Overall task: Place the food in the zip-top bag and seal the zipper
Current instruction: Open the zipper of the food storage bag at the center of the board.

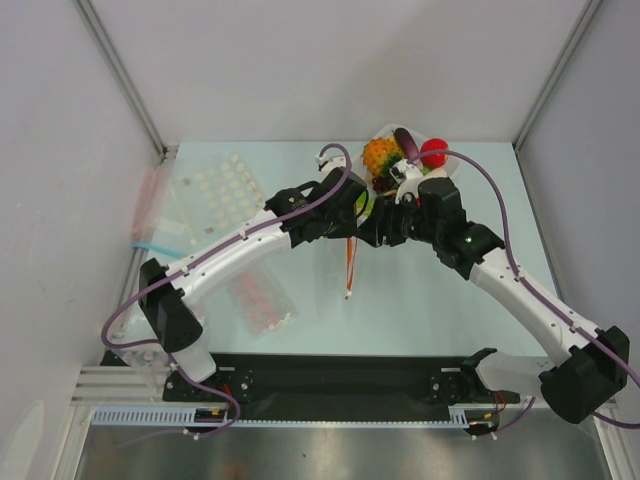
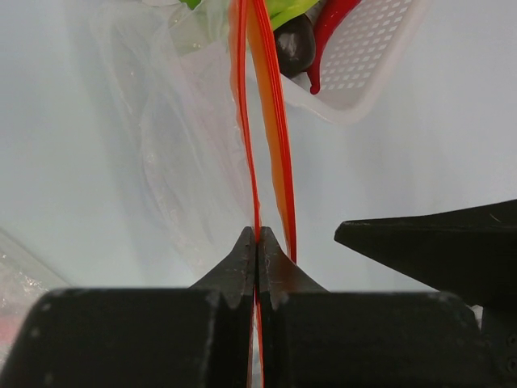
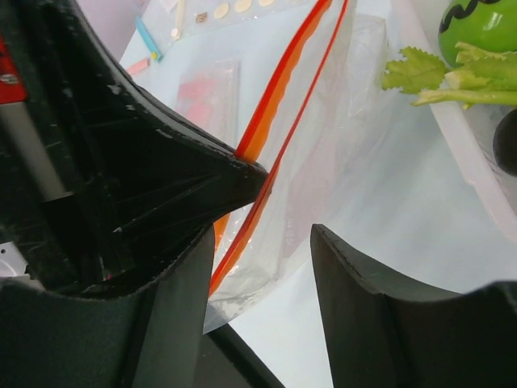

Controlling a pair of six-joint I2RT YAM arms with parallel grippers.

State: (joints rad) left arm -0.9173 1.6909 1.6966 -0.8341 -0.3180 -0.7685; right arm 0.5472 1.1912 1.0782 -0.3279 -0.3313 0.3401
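Note:
The clear zip-top bag [image 2: 186,153] hangs edge-on, its orange-red zipper [image 2: 250,121] running up the middle of the left wrist view. My left gripper [image 2: 257,238] is shut on the zipper strip. My right gripper [image 3: 258,275] is open, its jaws on either side of the bag, just beside the left gripper [image 3: 161,186]. In the top view both grippers meet at table centre, with the zipper [image 1: 350,262] hanging below them. The orange pineapple [image 1: 380,155] and red fruit [image 1: 433,152] sit in the white basket [image 1: 445,170]. The green fruit [image 3: 481,24] lies there too.
The basket [image 2: 363,56] also holds a red chili [image 2: 331,32], a dark eggplant [image 2: 295,44] and leafy greens [image 3: 436,77]. A sheet of white dots [image 1: 225,190] and a packet of pink-red dots [image 1: 258,300] lie at the left. White walls enclose the table.

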